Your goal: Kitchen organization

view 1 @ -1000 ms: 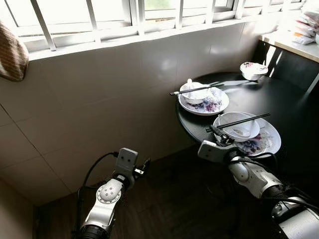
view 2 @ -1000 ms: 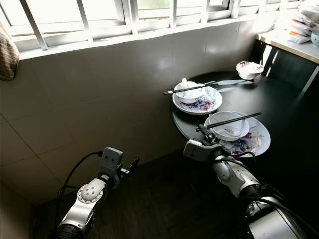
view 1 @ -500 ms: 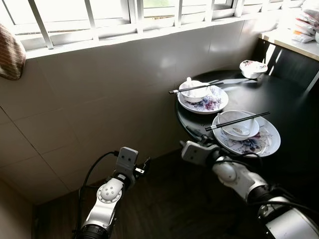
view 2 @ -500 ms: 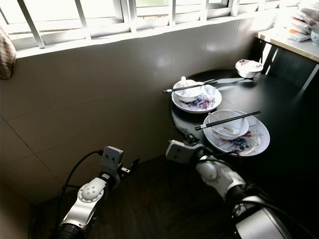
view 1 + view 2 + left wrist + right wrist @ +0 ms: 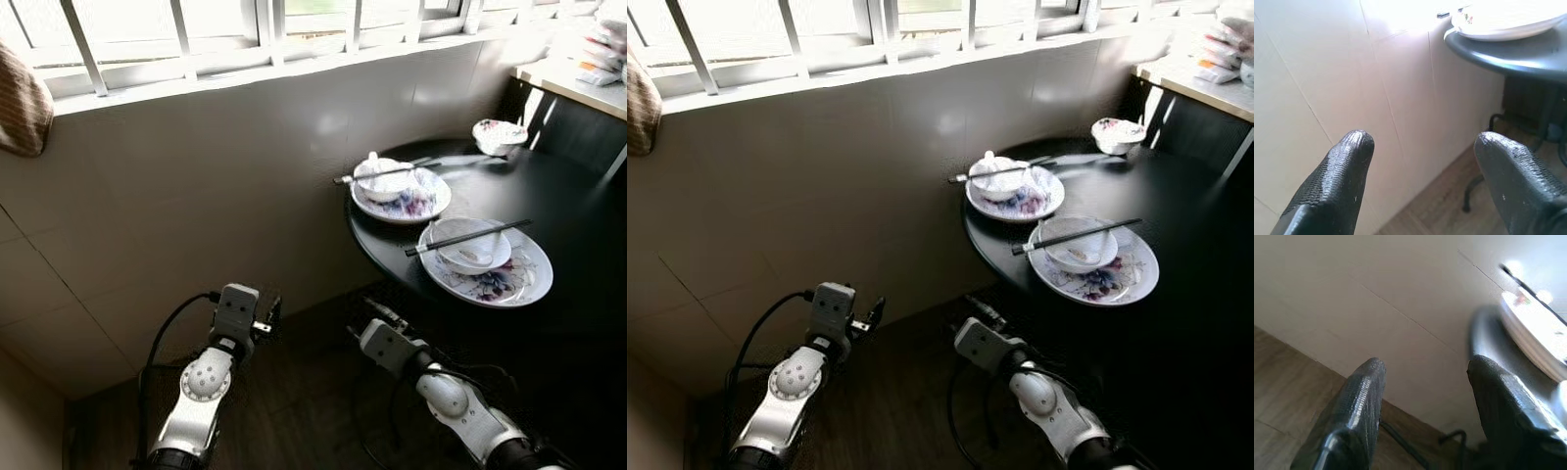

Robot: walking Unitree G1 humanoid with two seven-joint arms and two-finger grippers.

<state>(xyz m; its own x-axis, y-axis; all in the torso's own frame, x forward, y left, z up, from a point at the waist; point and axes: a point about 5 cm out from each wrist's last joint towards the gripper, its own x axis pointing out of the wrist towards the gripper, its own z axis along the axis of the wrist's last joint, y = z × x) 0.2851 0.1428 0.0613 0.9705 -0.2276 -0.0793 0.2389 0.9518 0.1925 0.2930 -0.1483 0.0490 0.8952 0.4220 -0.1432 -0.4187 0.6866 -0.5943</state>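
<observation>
A round black table (image 5: 578,211) stands at the right. On it the near floral plate (image 5: 495,284) carries a white bowl (image 5: 472,253) with black chopsticks (image 5: 468,237) laid across. The far floral plate (image 5: 404,201) carries another bowl (image 5: 384,178) with a spoon and chopsticks. A small floral bowl (image 5: 499,132) sits at the table's back. My right gripper (image 5: 377,315) hangs low, below the table's near edge, open and empty (image 5: 1427,367). My left gripper (image 5: 266,311) is held low near the tiled wall, open and empty (image 5: 1422,142).
A tiled wall (image 5: 196,196) under a barred window (image 5: 176,39) runs along the left and back. A counter (image 5: 578,83) with packets is at the far right. A brown cloth (image 5: 22,103) hangs at upper left. Dark wooden floor (image 5: 304,392) lies below, with the table's metal legs (image 5: 1474,188).
My right gripper has dropped from the rim of the near plate down and back, below the table's edge. The left arm has barely shifted.
</observation>
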